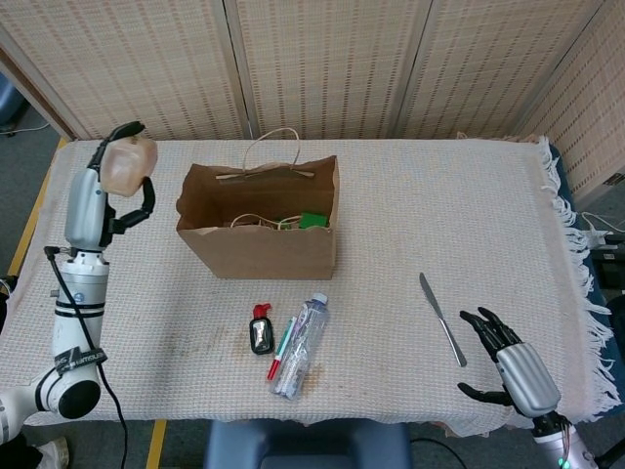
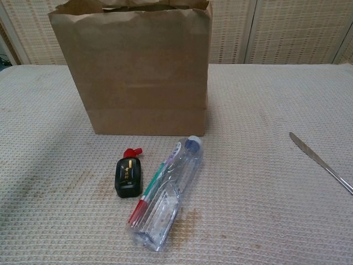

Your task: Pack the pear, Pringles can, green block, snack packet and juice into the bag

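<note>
Bag point(image 1: 262, 241) standing upright mid-table, mouth gaping; green block point(image 1: 313, 221) showing inside near right wall. Left hand point(image 1: 130, 166) hanging raised left of bag, well apart, gripping a pale peach translucent container. Right hand point(image 1: 505, 357) hovering at table's near right corner, fingers spreading, holding nothing. Knife point(image 1: 442, 319) lying just beside it. Clear bottle point(image 2: 168, 193), pen point(image 2: 151, 186) and small black bottle point(image 2: 128, 174) lying in front of bag.

Matt brown paper bag point(image 2: 143, 72) on rough woven cloth point(image 2: 265, 210) (seemingly cotton).
</note>
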Available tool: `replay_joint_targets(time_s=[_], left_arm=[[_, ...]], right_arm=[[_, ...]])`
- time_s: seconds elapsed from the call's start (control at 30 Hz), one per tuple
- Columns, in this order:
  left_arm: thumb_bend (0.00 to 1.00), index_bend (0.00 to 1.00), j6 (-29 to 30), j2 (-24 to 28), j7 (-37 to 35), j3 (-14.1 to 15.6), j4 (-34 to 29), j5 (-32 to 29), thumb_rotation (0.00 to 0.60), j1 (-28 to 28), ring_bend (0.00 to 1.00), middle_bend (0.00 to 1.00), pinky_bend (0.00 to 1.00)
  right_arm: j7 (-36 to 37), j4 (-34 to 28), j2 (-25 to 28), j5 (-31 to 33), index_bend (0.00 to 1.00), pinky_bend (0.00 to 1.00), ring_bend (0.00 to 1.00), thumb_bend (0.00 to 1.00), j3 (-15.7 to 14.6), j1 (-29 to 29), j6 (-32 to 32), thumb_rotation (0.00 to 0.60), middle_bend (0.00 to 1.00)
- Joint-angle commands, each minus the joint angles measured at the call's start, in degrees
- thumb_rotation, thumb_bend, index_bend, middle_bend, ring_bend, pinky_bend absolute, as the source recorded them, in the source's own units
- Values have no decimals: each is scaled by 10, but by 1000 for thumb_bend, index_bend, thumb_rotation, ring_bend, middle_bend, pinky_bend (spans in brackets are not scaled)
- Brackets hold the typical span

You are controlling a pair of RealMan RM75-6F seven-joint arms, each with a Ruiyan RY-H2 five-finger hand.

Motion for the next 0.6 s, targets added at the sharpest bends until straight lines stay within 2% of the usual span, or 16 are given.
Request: replay_joint_targets(time_s=[0.03,0.13,0.3,0.37,0.5,0.6], left_arm=[[820,726,-23,-32,37,6,-9,-11,600,-28,732,778,841],[821,725,-36,-66,65,22,7,-8,600,-46,732,778,840],[821,721,-44,-92,79,28,25,-7,600,-60,731,777,838],[818,715,-69,-130,105,36,54,-8,600,-90,730,773,833],[797,694,-89,-169,125,37,102,-17,600,-115,712,753,824],[743,668,-103,-196,128,36,142,-20,600,-132,684,720,811]], right_arm=[[2,-1,1,1,22,188,16,15,0,1,-1,600,124],[6,-3,2,1,22,188,16,15,-1,2,-3,600,124],[8,-5,3,1,22,188,16,15,-2,3,-7,600,124],[15,-9,5,2,22,188,16,15,-2,4,-8,600,124],[18,-11,8,1,22,188,16,14,-4,5,-10,600,124],[22,-13,9,0,22,188,16,14,-4,5,-9,600,124]])
